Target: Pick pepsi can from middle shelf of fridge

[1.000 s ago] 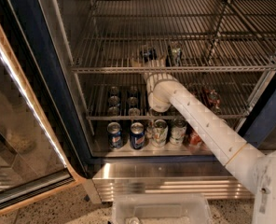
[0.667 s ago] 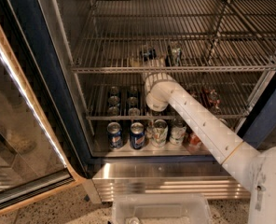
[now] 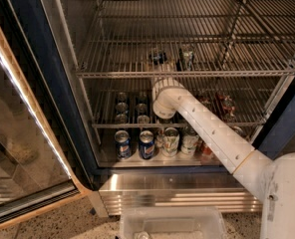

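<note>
The pepsi can (image 3: 157,55) stands upright on the middle shelf (image 3: 112,74), a little back from the front rail and just left of a pale silver-green can (image 3: 187,58) — and it has not budged in the last second. Right at it is the gripper (image 3: 160,66), reaching in under the upper rack from the ribbed white wrist (image 3: 162,86) below. Whether it is open, or already closed on the can, I cannot tell; its tip merges with the can and the rods. What has changed is small: the arm's elbow (image 3: 166,103) has drifted a touch to the left, so the wrist now sits almost squarely under the can. That looks to me like final lining-up rather than a lift — the can is still on the rack, so the pick is not done. One rack down, orange-red cans (image 3: 222,103) sit close beside the forearm, and two blue cans (image 3: 135,144) stand on the floor of the fridge (image 3: 60,98). A careful straight pull-back will be needed.
</note>
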Available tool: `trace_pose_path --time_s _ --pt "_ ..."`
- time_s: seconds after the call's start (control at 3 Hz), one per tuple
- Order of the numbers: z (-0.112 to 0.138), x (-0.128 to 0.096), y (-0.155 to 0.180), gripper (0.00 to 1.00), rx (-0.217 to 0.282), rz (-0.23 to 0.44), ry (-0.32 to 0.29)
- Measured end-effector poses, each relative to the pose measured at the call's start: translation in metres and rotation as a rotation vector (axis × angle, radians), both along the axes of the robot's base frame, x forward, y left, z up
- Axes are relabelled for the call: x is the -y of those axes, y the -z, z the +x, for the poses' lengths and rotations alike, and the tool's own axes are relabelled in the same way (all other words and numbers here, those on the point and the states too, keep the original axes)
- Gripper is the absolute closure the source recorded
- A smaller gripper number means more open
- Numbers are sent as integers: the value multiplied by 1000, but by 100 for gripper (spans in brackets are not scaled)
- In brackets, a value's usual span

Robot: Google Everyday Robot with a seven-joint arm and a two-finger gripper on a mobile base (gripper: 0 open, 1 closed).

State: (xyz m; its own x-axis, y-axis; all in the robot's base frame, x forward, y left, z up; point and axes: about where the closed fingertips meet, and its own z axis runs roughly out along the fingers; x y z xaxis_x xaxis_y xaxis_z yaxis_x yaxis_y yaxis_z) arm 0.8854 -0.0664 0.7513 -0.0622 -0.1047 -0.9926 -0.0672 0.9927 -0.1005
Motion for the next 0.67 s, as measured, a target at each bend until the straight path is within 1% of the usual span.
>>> trace_pose_path --time_s 0.33,0.67 --pt "12 -2 3 48 -7 -25 22" --pt "16 -4 3 49 -8 -30 21"
